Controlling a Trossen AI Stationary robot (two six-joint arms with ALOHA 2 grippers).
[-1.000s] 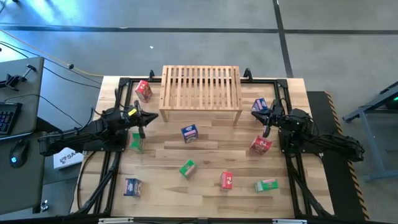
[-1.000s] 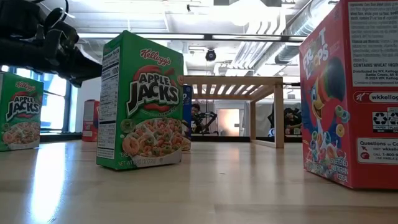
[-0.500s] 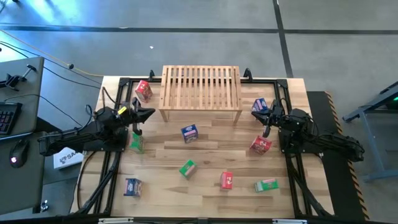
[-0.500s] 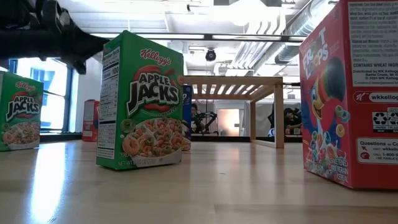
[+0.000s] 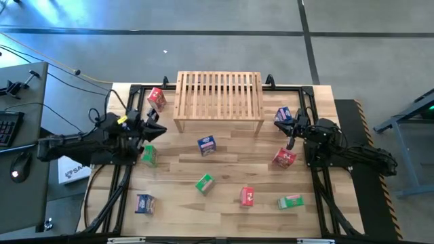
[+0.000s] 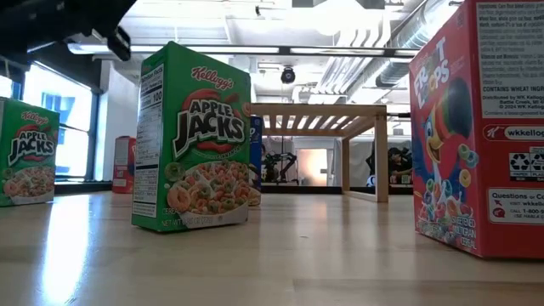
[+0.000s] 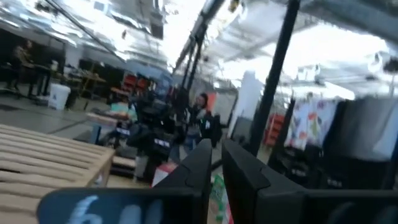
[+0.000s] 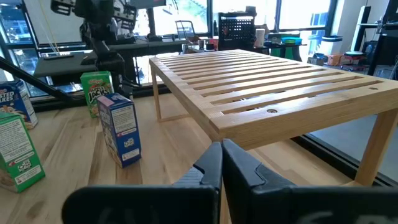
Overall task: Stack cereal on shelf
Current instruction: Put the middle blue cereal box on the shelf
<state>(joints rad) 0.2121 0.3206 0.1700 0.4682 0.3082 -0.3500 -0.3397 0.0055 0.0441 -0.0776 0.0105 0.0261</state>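
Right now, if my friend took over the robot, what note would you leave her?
Left gripper: beside the green box on the table's left, holding nothing; its fingers look nearly shut.
Right gripper: shut, empty, between the blue box and the red box.
Shelf: its top is bare.
Done: nothing stacked.
Left: all nine cereal boxes sit on the table and need to go on the shelf.

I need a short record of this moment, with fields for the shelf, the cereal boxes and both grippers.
shelf: at table's far edge, no box on top
cereal boxes: nine, scattered on the table
left gripper: raised, between red box and green box, holding nothing visible
right gripper: shut, empty, between blue box and red box
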